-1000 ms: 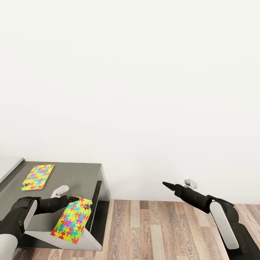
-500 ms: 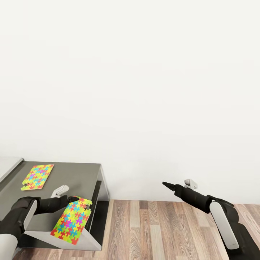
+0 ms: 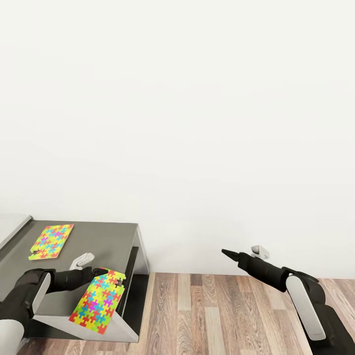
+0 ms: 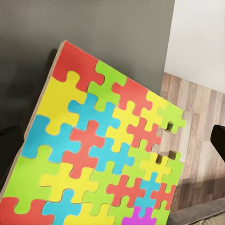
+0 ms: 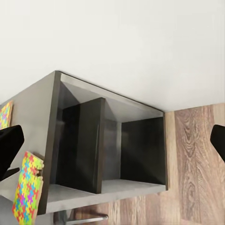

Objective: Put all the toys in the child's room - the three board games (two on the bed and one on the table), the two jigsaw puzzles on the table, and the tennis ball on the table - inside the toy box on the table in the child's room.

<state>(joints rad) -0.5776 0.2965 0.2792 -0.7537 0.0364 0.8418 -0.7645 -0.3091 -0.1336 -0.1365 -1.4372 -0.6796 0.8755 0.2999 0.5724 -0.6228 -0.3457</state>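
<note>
My left gripper [image 3: 101, 271] is wide open at the edge of a jigsaw puzzle [image 3: 98, 301], a multicoloured board that hangs tilted over the front right corner of the table's dark grey wing [image 3: 98, 236]. The left wrist view has this puzzle [image 4: 103, 150] close up, with a dark fingertip [image 4: 218, 140] beside it. A second jigsaw puzzle [image 3: 52, 240] lies flat on the wing, farther back and to the left. My right gripper [image 3: 226, 253] hovers over the floor well right of the table; its fingertips [image 5: 9, 146] stand wide apart, open and empty.
The wing has open shelf compartments [image 5: 112, 140] facing my right wrist camera. A strip of the pale grey desk top [image 3: 12, 224] shows at the far left. A white wall rises behind, and wood-plank floor [image 3: 217, 310] spreads to the right of the table.
</note>
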